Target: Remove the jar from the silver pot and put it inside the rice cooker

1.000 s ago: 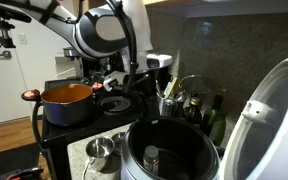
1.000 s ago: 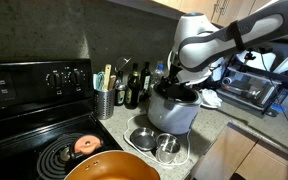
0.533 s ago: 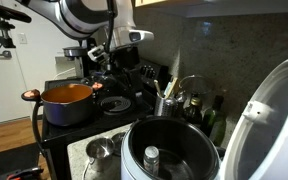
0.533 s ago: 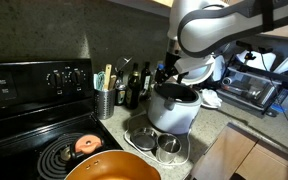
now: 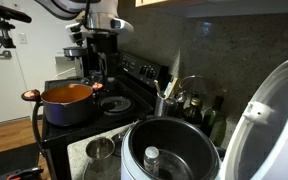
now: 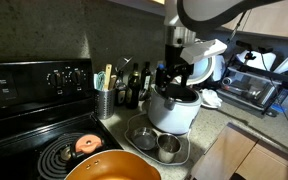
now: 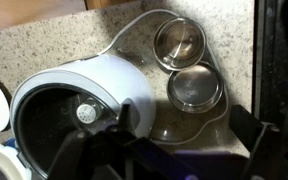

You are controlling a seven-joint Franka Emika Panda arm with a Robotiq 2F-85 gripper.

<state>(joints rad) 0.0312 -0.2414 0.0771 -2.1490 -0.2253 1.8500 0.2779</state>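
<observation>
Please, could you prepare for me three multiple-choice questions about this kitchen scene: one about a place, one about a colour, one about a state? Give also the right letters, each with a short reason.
1. Where is the jar?
A) in the silver pot
B) inside the rice cooker
C) on the counter beside the cooker

2. What colour is the inside of the large pot on the stove?
A) orange
B) blue
C) white

3. How is the cooker's lid?
A) shut
B) taken off
C) open, standing up

Answers:
1 B: the jar's whitish top shows inside the dark bowl in the wrist view.
2 A: its inside is plainly orange in an exterior view.
3 C: the white lid stands up beside the uncovered bowl.
</observation>
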